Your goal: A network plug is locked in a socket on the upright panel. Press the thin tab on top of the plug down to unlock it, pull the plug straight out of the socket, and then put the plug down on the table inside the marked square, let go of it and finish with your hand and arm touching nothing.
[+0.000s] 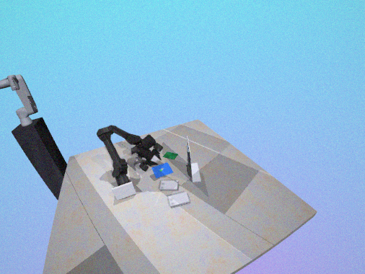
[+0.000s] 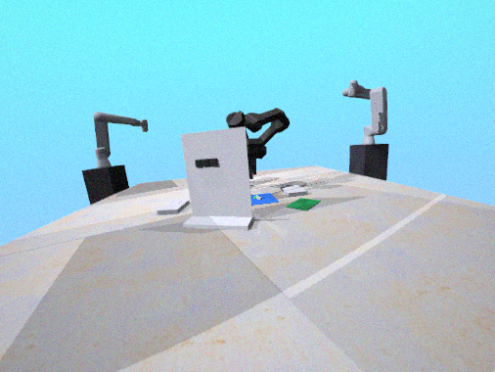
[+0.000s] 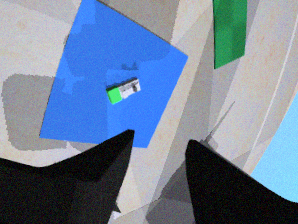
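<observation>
The plug (image 1: 161, 169) (image 2: 257, 197) (image 3: 123, 90), pale with a bright green end, lies on the blue square (image 1: 168, 173) (image 2: 270, 200) (image 3: 75, 115), within its edges. My gripper (image 3: 160, 141) is open and empty. In the wrist view its dark fingertips stand apart near the square's lower edge, with the plug beyond them, clear of both fingers. The upright panel (image 1: 188, 160) (image 2: 220, 191) stands farther out on the table; the exterior view shows a dark slot (image 2: 206, 162) in it. In that view the panel hides much of my hand.
A green patch (image 1: 170, 155) (image 2: 303, 204) (image 3: 230, 30) lies near the blue square. Two flat pale boxes (image 1: 169, 185) (image 1: 179, 199) lie on the blue square's other side. Grey arms on dark pedestals (image 2: 105, 183) (image 2: 369, 161) stand beyond the table.
</observation>
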`<state>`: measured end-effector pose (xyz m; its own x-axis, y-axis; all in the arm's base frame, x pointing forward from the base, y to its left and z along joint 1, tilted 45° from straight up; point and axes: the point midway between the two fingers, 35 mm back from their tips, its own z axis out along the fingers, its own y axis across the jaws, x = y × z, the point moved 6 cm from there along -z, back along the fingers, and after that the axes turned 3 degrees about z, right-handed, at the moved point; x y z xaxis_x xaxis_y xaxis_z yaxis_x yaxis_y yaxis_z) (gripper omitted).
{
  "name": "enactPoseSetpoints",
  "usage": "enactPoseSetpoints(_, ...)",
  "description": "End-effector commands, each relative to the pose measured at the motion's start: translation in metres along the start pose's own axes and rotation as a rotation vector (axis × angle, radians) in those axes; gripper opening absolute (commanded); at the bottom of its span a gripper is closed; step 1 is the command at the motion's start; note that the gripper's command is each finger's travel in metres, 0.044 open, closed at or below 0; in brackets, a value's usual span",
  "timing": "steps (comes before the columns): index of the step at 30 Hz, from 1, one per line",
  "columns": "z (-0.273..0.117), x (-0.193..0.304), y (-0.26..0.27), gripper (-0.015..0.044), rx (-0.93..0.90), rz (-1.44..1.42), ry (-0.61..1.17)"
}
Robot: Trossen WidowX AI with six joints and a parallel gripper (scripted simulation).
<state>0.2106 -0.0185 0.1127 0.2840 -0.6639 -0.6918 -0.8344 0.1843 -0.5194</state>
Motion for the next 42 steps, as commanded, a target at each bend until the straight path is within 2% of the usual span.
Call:
enactPoseSetpoints(1,-0.003,0.000,-0.002,0.0156,-0.001,0.002,-0.006)
enactPoseSetpoints(42,-0.048,-0.003,-0.030,0.0156,0.005,0.015,-0.004)
